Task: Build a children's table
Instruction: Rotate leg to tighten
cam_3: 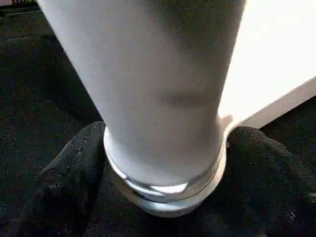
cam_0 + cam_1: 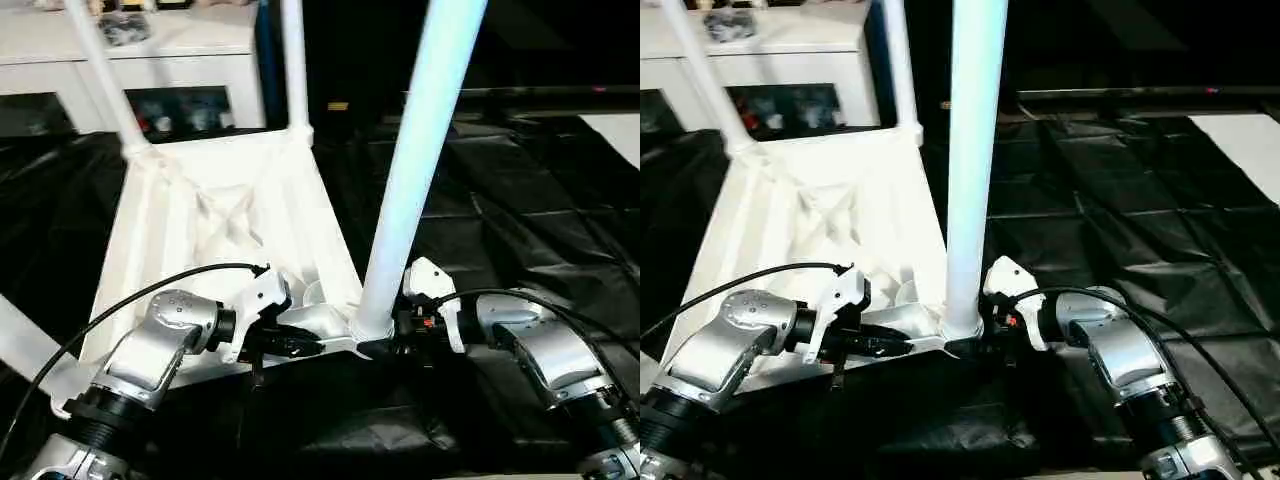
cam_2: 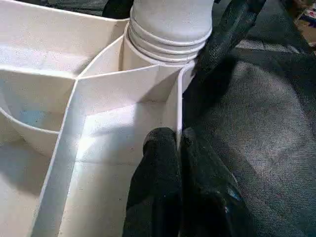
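Your left tool (image 3: pixel 178 148) is pinched on the tabletop's (image 2: pixel 230 200) near edge wall. Your right tool (image 1: pixel 163 163) straddles the leg (image 2: pixel 420 160) standing in the near right corner socket, fingers (image 1: pixel 69 168) spread wide around its base. The tabletop lies underside up on black sheeting (image 2: pixel 520 220), with open room on its right.

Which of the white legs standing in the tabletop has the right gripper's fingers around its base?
The near leg, at the corner closest to the robot. The right gripper straddles its base; the far legs stand untouched.

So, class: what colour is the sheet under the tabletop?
Black sheet, clearest in the right eye view.
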You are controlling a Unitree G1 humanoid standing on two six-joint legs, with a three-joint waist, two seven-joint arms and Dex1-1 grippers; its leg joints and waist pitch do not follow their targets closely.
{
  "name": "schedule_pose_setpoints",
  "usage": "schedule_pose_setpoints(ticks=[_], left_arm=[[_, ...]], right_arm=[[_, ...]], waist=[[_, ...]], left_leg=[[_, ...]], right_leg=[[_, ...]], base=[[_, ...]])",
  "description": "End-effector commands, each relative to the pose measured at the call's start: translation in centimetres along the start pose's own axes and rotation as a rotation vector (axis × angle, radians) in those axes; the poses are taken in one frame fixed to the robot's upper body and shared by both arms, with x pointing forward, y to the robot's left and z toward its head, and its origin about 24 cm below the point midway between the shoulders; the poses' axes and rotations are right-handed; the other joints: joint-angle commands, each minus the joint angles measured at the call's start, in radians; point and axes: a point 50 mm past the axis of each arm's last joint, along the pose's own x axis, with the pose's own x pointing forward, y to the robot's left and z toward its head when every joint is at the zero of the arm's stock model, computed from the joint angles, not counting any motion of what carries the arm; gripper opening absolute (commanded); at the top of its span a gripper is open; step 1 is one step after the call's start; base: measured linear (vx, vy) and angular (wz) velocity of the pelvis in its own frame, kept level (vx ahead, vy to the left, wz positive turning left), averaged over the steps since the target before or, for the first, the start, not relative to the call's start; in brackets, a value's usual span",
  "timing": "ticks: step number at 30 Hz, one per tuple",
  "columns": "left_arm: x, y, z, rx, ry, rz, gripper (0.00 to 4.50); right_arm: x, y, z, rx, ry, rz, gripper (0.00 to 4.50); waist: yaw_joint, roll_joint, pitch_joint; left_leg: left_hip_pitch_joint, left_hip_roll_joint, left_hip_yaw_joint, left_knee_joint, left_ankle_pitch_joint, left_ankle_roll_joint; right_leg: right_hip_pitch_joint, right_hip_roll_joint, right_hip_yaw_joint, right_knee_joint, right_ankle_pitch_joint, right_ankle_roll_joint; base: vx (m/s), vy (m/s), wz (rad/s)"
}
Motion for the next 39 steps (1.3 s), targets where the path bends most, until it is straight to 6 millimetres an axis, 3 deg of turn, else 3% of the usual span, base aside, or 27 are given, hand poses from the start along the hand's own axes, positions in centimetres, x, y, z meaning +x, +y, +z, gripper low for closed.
schedule_pose_setpoints(ticks=[1,8,14,36,37,39], left_arm=[[1.8,-1.4,2.3,0.095,-0.089,-0.136,0.0],[1.8,-1.2,2.1,0.094,-0.081,-0.129,0.0],[1.6,-1.4,1.9,0.089,-0.075,-0.128,0.0],[1.6,-1.5,1.7,0.089,-0.066,-0.131,0.0],[1.6,-1.5,1.7,0.089,-0.065,-0.132,0.0],[1.6,-1.5,1.7,0.09,-0.065,-0.133,0.0]], right_arm=[[1.1,0.4,1.6,-0.081,-0.035,0.041,4.37],[0.9,0.2,1.9,-0.082,-0.065,0.036,4.37],[0.8,-0.1,2.6,-0.079,-0.126,-0.011,4.37],[0.5,1.0,2.2,-0.023,-0.124,0.075,4.46],[0.5,1.0,2.2,-0.019,-0.126,0.075,4.18],[0.7,1.0,2.2,-0.006,-0.136,0.086,4.18]], waist=[[-0.002,-0.004,-0.059],[0.0,-0.004,-0.061],[-0.002,0.0,-0.059],[0.004,0.002,-0.064],[0.004,0.003,-0.064],[0.004,0.003,-0.063]], left_leg=[[0.011,0.029,-0.005,-0.072,-0.227,0.037],[0.01,0.028,-0.004,-0.069,-0.21,0.048],[0.012,0.028,-0.004,-0.071,-0.236,0.039],[0.012,0.028,-0.004,-0.065,-0.193,0.052],[0.012,0.028,-0.004,-0.065,-0.193,0.052],[0.011,0.027,-0.004,-0.065,-0.192,0.054]], right_leg=[[0.049,-0.037,0.033,-0.065,-0.205,-0.248],[0.05,-0.036,0.033,-0.062,-0.177,-0.255],[0.049,-0.037,0.033,-0.067,-0.215,-0.247],[0.053,-0.035,0.032,-0.058,-0.142,-0.268],[0.053,-0.036,0.031,-0.058,-0.143,-0.269],[0.054,-0.035,0.031,-0.058,-0.143,-0.269]], base=[[0.0,0.0,0.0],[0.0,0.0,0.0],[0.0,0.0,0.0],[0.0,0.0,0.0],[0.0,0.0,0.0],[0.0,0.0,0.0]])
